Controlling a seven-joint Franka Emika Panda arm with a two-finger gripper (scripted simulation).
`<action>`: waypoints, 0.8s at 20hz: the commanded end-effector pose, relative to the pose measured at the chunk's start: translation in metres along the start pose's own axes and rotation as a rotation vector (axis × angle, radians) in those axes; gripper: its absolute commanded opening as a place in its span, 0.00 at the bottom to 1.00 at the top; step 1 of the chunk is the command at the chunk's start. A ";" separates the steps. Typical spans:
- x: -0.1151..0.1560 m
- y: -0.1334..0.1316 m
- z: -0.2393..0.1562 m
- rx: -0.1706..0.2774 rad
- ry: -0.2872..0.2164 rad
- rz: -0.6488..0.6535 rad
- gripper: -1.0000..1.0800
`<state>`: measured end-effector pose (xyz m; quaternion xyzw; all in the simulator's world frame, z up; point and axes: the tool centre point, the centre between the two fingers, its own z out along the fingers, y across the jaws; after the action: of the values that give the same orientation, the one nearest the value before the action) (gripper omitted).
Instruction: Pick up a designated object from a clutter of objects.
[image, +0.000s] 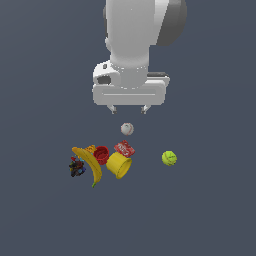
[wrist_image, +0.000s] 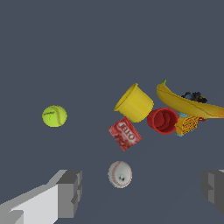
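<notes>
The designated object (image: 77, 166), a small dark lump with blue and red bits, lies at the clutter's edge on the exterior view's left, right beside the yellow banana (image: 90, 164). In the wrist view the dark lump (wrist_image: 194, 96) peeks out from behind the banana (wrist_image: 188, 104). My gripper (image: 129, 109) hangs above the floor, behind the white ball (image: 127, 129) and well apart from the lump. It is open and holds nothing; both fingers (wrist_image: 70, 192) show wide apart in the wrist view.
The clutter also holds a red cup (image: 101, 154), a larger yellow cup (image: 119, 165) on its side, a red-and-white box (image: 124, 148) and an orange block (wrist_image: 187, 124). A green ball (image: 169, 158) sits alone toward the exterior view's right.
</notes>
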<state>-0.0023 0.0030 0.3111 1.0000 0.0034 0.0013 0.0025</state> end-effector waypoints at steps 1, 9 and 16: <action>0.000 0.000 0.000 0.000 0.000 0.000 0.96; 0.001 0.024 -0.002 0.018 0.000 0.076 0.96; 0.002 0.027 -0.001 0.019 0.000 0.081 0.96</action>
<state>-0.0008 -0.0238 0.3134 0.9992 -0.0383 0.0016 -0.0071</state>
